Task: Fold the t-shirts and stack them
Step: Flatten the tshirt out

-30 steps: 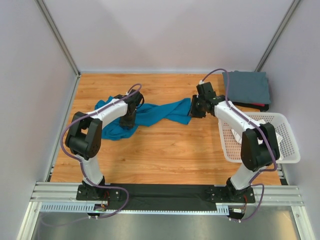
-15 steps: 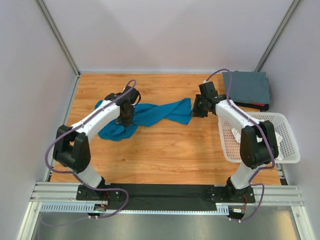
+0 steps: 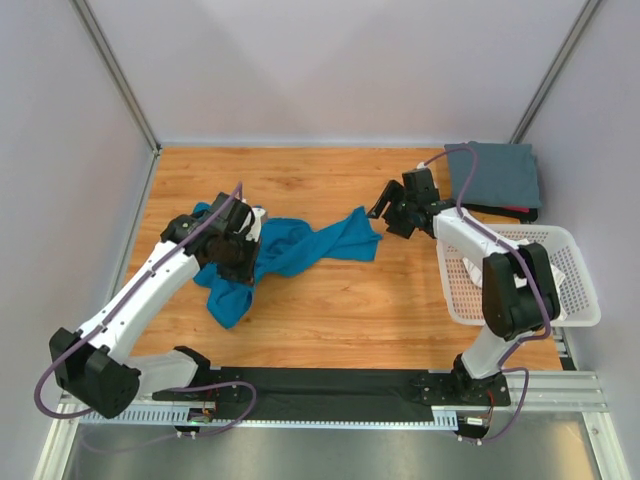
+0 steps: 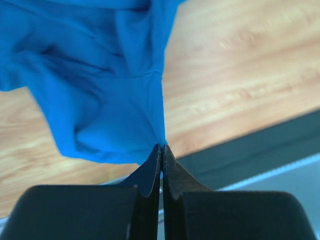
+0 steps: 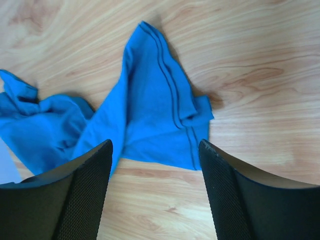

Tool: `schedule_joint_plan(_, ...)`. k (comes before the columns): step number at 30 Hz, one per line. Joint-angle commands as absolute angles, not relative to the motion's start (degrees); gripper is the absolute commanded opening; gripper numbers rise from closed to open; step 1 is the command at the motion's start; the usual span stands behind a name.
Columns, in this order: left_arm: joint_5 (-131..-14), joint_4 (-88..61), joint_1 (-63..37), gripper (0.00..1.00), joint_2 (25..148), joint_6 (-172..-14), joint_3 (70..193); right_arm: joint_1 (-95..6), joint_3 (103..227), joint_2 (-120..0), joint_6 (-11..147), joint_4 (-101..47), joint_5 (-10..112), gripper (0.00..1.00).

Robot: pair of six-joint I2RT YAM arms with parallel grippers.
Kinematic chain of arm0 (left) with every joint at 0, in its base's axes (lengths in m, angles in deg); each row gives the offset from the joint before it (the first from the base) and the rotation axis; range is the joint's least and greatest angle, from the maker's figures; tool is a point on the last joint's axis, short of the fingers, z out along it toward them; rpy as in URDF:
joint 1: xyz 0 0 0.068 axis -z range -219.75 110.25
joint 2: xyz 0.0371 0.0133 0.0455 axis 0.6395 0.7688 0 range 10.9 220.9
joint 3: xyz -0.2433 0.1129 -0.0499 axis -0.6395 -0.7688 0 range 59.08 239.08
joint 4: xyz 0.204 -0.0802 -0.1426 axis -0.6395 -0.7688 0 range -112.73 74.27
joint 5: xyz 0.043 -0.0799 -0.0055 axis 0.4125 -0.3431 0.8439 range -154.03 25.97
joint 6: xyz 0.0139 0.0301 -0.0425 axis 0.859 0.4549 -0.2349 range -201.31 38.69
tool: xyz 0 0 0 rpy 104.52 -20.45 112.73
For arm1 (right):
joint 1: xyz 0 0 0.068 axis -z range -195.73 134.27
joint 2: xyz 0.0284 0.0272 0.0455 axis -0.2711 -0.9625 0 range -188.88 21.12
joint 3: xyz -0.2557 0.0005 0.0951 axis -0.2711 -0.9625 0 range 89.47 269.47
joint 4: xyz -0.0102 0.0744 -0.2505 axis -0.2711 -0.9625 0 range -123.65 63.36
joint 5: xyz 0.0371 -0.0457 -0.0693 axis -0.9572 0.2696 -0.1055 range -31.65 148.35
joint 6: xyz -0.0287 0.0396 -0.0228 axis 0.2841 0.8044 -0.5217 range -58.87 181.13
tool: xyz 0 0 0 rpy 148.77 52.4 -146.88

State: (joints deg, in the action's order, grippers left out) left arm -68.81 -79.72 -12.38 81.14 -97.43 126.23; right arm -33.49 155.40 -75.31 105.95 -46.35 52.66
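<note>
walls (image 3: 330, 60): pale grey panels | table (image 3: 330, 320): wood-grain top | posts (image 3: 115, 75): aluminium | light: even

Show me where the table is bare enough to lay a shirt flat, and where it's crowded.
Bare wood: the patch between the blue t-shirt and the black base rail, and the far strip between that shirt and the back wall. Crowded: the right side, taken by the white basket and the folded grey t-shirt; the left, under the bunched blue cloth.
</note>
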Motion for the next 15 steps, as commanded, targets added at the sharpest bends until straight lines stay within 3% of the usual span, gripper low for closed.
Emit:
schedule_joint_plan(1, -80.36, -80.78, -10.49, 0.0, 76.65, -95.37, 124.48, -34.36, 157.57, -76.52, 110.26, -39.39, 49.66, 0.72)
schedule_joint_plan(9, -83.46, -76.73, -5.3, 0.0, 77.43, -98.09, 120.52, -41.65, 161.54, -84.17, 111.84, -38.07, 51.14, 0.73)
schedule_joint_plan(15, -82.05, -73.57, -4.33, 0.0, 78.05, -100.38, 117.88, -42.54, 162.15, -87.78, 111.58, -36.14, 54.57, 0.65)
